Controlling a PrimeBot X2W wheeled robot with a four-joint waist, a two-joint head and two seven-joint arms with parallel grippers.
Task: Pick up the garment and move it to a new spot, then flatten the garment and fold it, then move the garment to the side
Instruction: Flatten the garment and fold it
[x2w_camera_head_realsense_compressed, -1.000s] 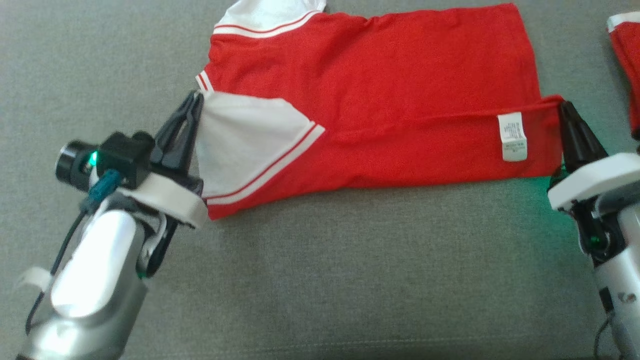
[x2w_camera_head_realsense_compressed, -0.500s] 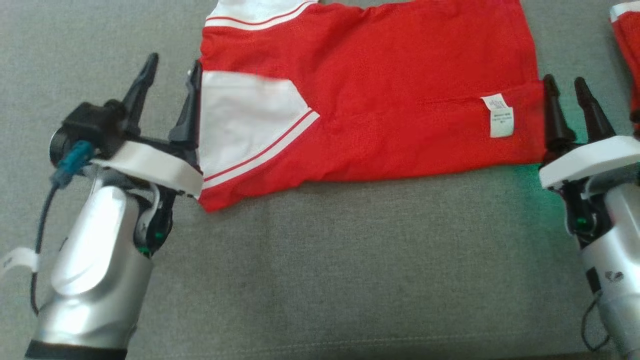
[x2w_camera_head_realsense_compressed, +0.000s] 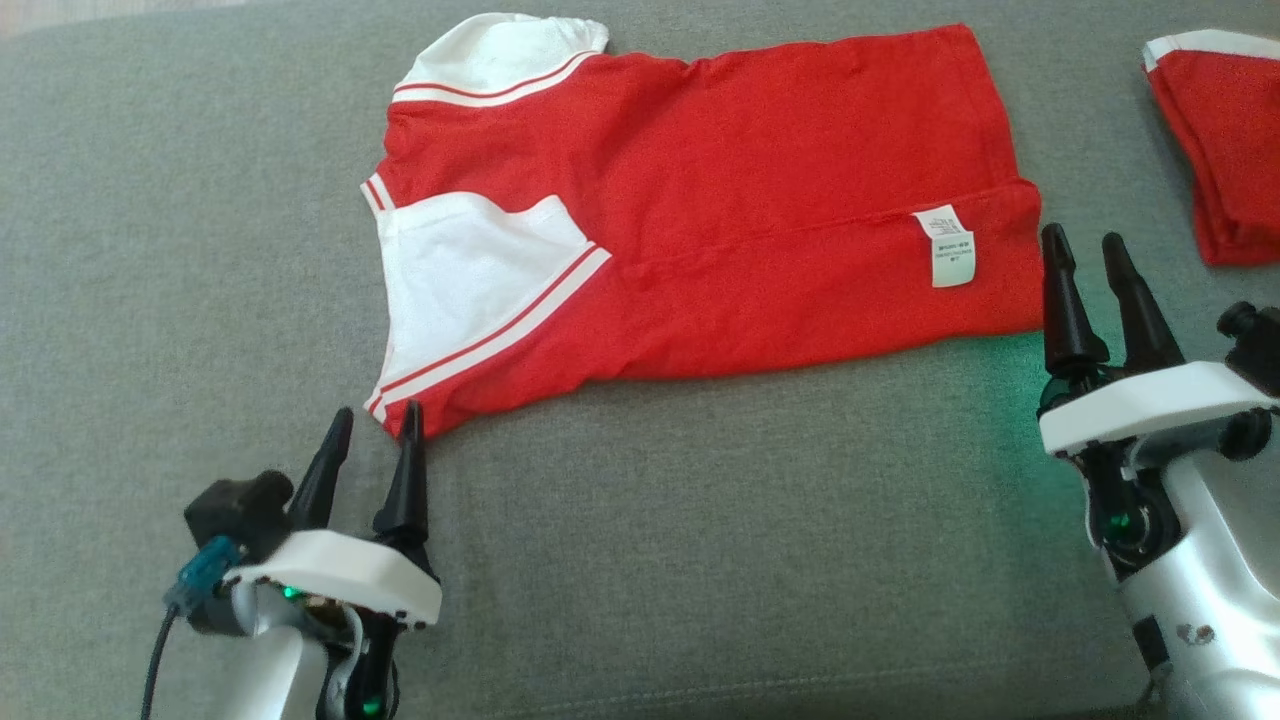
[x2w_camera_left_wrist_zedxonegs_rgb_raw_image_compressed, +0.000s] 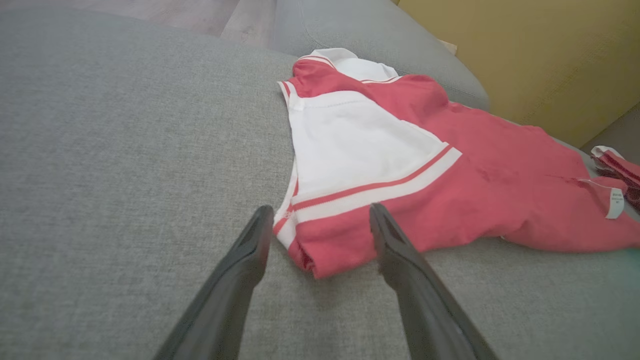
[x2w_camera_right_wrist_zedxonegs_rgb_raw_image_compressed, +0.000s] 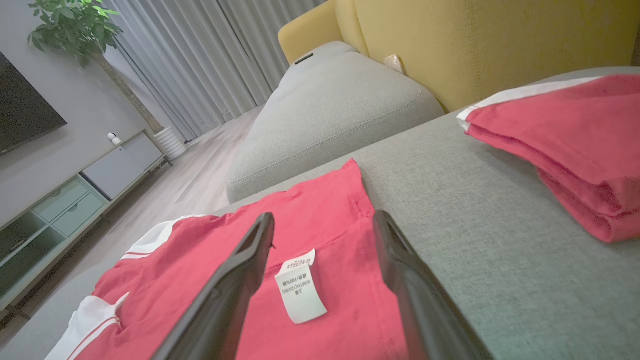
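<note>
Presently, on the grey sofa seat (x2w_camera_head_realsense_compressed: 700, 560):

Item 1. Shirt (x2w_camera_head_realsense_compressed: 720, 220), red with white sleeves. It lies folded lengthwise and spread flat across the far middle of the seat, with the collar end towards the left and the hem towards the right. A white label (x2w_camera_head_realsense_compressed: 950, 258) sits on top near the hem.

Item 2. Left claw (x2w_camera_head_realsense_compressed: 378, 410). Fingers are spread apart, gripping nothing, at the shirt's near left corner. The left wrist view adds that this corner, with its red and white stripes, lies in the gap between the two fingers. Contact cannot be told.

Item 3. Right claw (x2w_camera_head_realsense_compressed: 1082, 235). Fingers are spread apart, gripping nothing, just beside the hem's near corner. The right wrist view adds that the label falls between the fingers, with one finger over red cloth and the other over grey seat.

Item 4. Second red garment (x2w_camera_head_realsense_compressed: 1215, 140), white-trimmed. It is at the far right of the seat, apart from the shirt. The right wrist view shows it as a folded stack of layers.

Item 5. Surroundings, from the right wrist view: yellow sofa back (x2w_camera_right_wrist_zedxonegs_rgb_raw_image_compressed: 475, 40), grey cushion (x2w_camera_right_wrist_zedxonegs_rgb_raw_image_compressed: 330, 110), curtains (x2w_camera_right_wrist_zedxonegs_rgb_raw_image_compressed: 200, 60), potted plant (x2w_camera_right_wrist_zedxonegs_rgb_raw_image_compressed: 75, 25), low cabinet (x2w_camera_right_wrist_zedxonegs_rgb_raw_image_compressed: 75, 190), wooden floor (x2w_camera_right_wrist_zedxonegs_rgb_raw_image_compressed: 200, 170).
</note>
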